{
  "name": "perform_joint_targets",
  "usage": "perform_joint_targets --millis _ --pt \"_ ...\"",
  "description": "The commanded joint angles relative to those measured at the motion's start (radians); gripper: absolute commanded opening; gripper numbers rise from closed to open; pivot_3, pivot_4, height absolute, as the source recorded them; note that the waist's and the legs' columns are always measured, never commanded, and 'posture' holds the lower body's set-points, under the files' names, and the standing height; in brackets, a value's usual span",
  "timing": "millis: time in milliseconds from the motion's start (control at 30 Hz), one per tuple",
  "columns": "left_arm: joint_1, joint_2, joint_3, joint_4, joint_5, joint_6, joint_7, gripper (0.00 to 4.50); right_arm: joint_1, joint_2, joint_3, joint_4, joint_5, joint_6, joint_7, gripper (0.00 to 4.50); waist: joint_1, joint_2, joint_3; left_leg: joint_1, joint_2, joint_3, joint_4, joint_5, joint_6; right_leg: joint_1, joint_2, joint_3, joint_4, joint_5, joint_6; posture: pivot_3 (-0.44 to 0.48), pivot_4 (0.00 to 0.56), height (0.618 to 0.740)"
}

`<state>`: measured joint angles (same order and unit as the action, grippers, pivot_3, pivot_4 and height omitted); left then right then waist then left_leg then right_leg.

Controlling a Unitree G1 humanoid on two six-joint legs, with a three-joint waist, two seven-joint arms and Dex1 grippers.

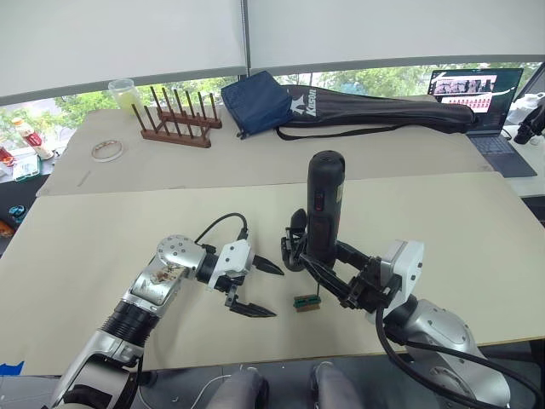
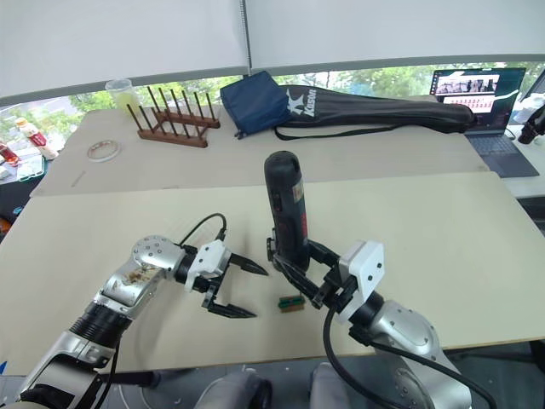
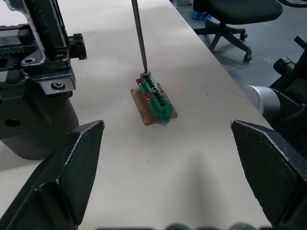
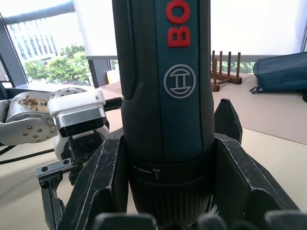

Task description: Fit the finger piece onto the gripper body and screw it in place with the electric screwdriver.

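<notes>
My right gripper (image 1: 330,266) is shut on the electric screwdriver (image 1: 324,200), a thick black tool held upright over the table. Its thin metal bit (image 3: 139,38) points down and touches one end of a tiny green block (image 3: 154,98) on a brown pad. The gripper body (image 1: 295,242), a small black mechanism with a pointed finger sticking up, stands on the table just left of the screwdriver, also seen close up (image 3: 33,67). My left gripper (image 1: 274,292) hangs open left of the green block, holding nothing. The finger piece is the pointed finger on the gripper body.
On the far table are a wooden peg rack (image 1: 177,119), a tape roll (image 1: 107,150), a plastic cup (image 1: 124,92), a blue bag (image 1: 257,102) and a long black bag (image 1: 383,112). A laptop (image 1: 477,94) sits at the far right. An office chair (image 3: 235,14) stands beyond the table edge.
</notes>
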<state>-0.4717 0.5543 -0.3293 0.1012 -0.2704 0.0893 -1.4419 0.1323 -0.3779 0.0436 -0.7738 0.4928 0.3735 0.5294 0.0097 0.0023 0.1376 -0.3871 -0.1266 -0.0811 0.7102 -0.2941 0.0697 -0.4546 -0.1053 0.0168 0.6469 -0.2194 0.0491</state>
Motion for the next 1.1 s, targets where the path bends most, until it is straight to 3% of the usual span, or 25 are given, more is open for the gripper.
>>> perform_joint_targets --millis 33,1100 --pt "-0.017 0.0 0.013 -0.032 -0.002 -0.008 0.003 4.5 -0.012 0.002 -0.007 -0.032 0.012 -0.06 0.018 1.97 0.0 0.0 0.0 0.0 0.0 0.0 0.0 0.0 0.0 0.0 0.0 0.0 0.0 0.0 0.0 0.0 0.15 0.74" --pt "-0.024 -0.001 0.011 -0.031 -0.009 0.001 -0.006 4.5 -0.019 -0.008 -0.024 -0.015 0.003 -0.064 0.023 1.97 0.0 0.0 0.0 0.0 0.0 0.0 0.0 0.0 0.0 0.0 0.0 0.0 0.0 0.0 0.0 0.0 0.15 0.74"
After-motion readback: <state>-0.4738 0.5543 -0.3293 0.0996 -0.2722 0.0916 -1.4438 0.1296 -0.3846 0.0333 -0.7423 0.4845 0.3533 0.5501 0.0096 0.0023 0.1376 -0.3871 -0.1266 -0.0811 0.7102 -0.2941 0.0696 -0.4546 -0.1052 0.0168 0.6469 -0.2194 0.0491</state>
